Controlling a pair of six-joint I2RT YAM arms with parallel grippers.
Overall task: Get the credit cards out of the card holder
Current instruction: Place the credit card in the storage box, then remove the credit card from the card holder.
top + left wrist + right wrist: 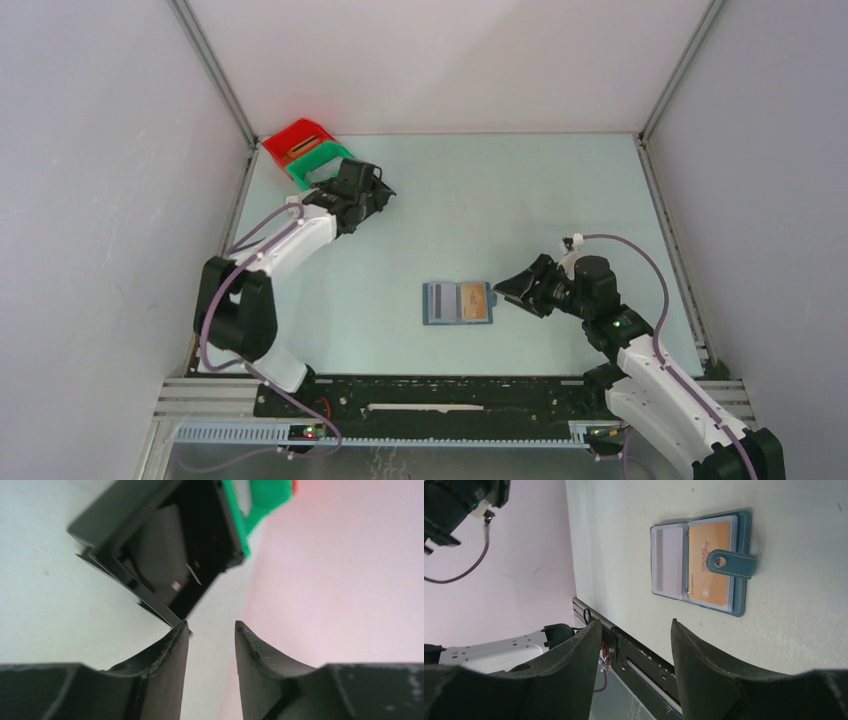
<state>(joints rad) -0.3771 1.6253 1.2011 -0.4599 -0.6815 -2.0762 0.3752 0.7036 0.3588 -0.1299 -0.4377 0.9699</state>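
The blue card holder (458, 303) lies open and flat on the table, right of the middle. In the right wrist view the card holder (739, 570) shows a pale grey panel (667, 560) and a tan panel (709, 565) under clear sleeves, with its strap folded across the tan one. My right gripper (503, 288) hangs open just right of it, and the right gripper (636, 622) holds nothing. My left gripper (382, 190) is at the far left by the bins. That left gripper (212, 626) is open and empty above a black bin (100, 515). A dark card (157, 545) lies in the bin.
A red bin (295, 138) and a green bin (318, 162) stand at the far left corner, beside the black one. A thin grey sheet edge (157, 605) shows at the black bin's near corner. The enclosure walls stand close on the left, the right and at the back.
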